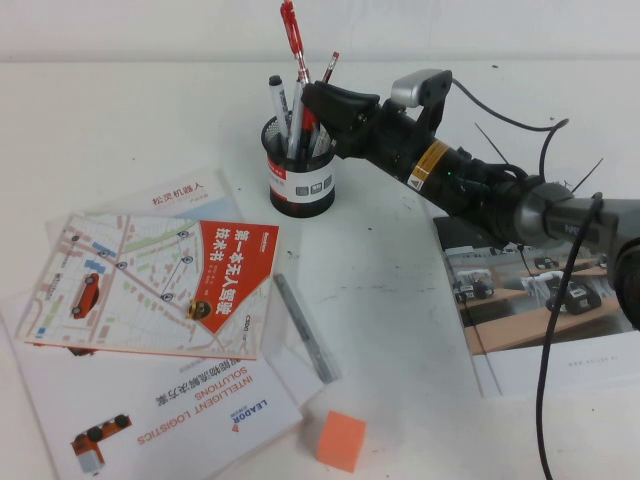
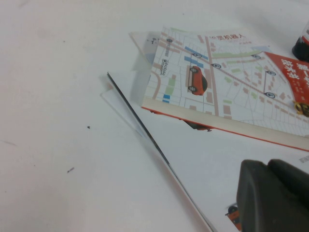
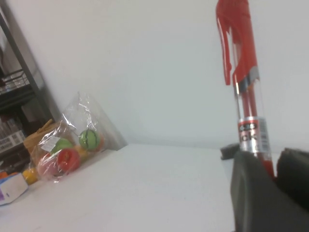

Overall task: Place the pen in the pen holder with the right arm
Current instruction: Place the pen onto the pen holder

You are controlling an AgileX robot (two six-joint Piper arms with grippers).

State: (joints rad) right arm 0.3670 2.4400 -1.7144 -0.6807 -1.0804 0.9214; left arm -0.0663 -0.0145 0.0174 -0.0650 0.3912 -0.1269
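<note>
The right pincer (image 1: 318,108) is sitting right over the rim of the pen holder (image 1: 301,170), and it's clamping the red pen (image 1: 292,45) between its fingers. The pen is standing close to upright, clip end sticking up well above the pincer, lower end already poking down inside the mesh cup. In the right wrist view the pen (image 3: 244,82) is running straight up out of the gap between the two dark fingers (image 3: 253,193), so the grip is narrow and on the barrel.

Sharing the holder, just beside the pincer, are a grey-silver pen (image 1: 281,105) with a dark cap and a thin striped pencil (image 1: 328,68).

Well away from the right pincer, toward the robot's side of the bench (image 1: 390,300), a grey marker (image 1: 306,326) is lying flat, with an orange block (image 1: 340,440) near it. A map booklet (image 1: 160,285) is resting on other brochures over there too.

The left pincer (image 2: 273,195) is only showing as a dark lump in its own wrist view, hanging above the brochures; can't tell whether it's wide or closed.
</note>
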